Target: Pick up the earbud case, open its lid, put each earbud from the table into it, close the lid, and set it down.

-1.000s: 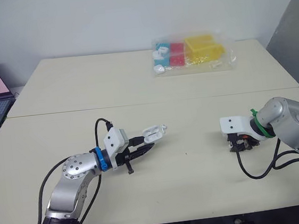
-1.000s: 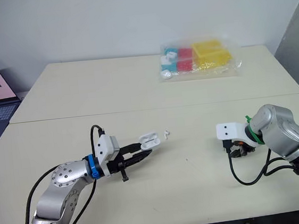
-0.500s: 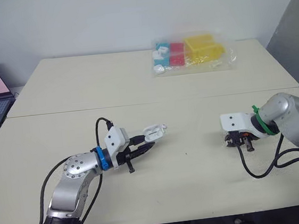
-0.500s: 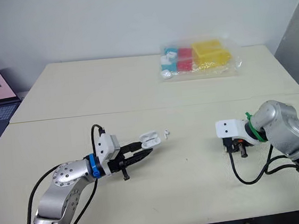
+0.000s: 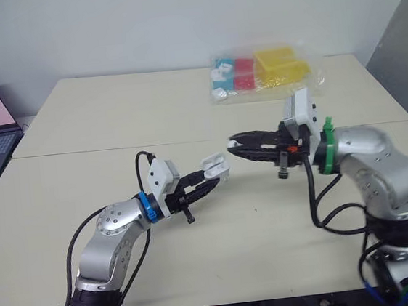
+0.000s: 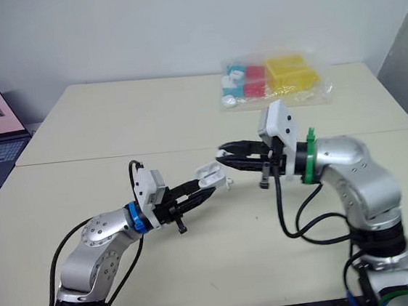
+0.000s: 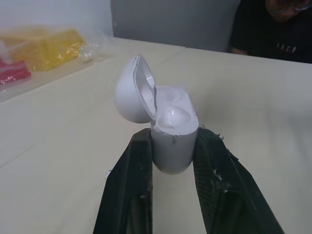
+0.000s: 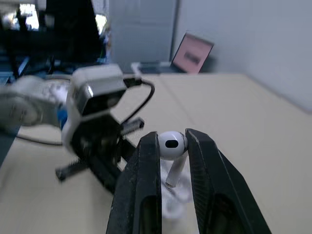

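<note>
One earbud (image 8: pixel 171 145) pinched between the right gripper's (image 5: pixel 232 145) fingers, stem pointing toward the earbud case (image 7: pixel 170 131), just beside its open lid. Left gripper (image 5: pixel 211 181) clamped on the case body, held aloft. Line up stem over an empty well, lower slowly, release only once seated. Case white, glossy, lid hinged wide; no bud inside yet.

earbud case (image 7: pixel 171 139): white plastic, smooth — glossy inside the lid
earbud (image 8: pixel 170 144): white plastic, glossy
fingers (image 7: pixel 130 185): black, matt, a little rough along the edges
table (image 5: pixel 149 115): pale beige top, smooth, matt
bag (image 5: pixel 314 78): clear plastic film, crinkled — shiny
</note>
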